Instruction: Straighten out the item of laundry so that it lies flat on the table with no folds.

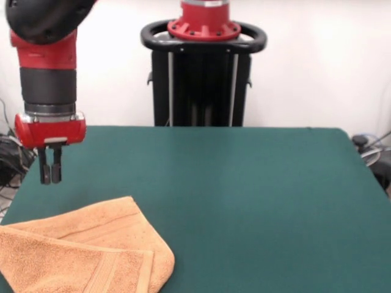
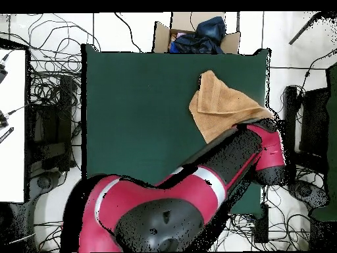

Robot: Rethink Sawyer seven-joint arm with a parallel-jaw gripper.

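While the pincer (image 1: 50, 174) hangs above the desk (image 1: 244, 183) near its left edge in the front view, its two dark fingers are seen close together, nearly touching, with nothing held between them. It is carried on a red and black wrist coming down from the top left corner of that view. The towel (image 1: 85, 253) is seen lying on the green desk at the lower left of the front view, just below and apart from the pincer, and is not touched by it. The peach-tan cloth is folded over on itself, with a triangular flap laid across the upper part and a rounded fold at its right end; woven bands are seen running along the front layer. From overhead, the towel (image 2: 220, 109) is found near the desk's (image 2: 138, 112) upper right corner, with its lower right part hidden under the red arm (image 2: 230, 158), and the pincer itself cannot be made out there
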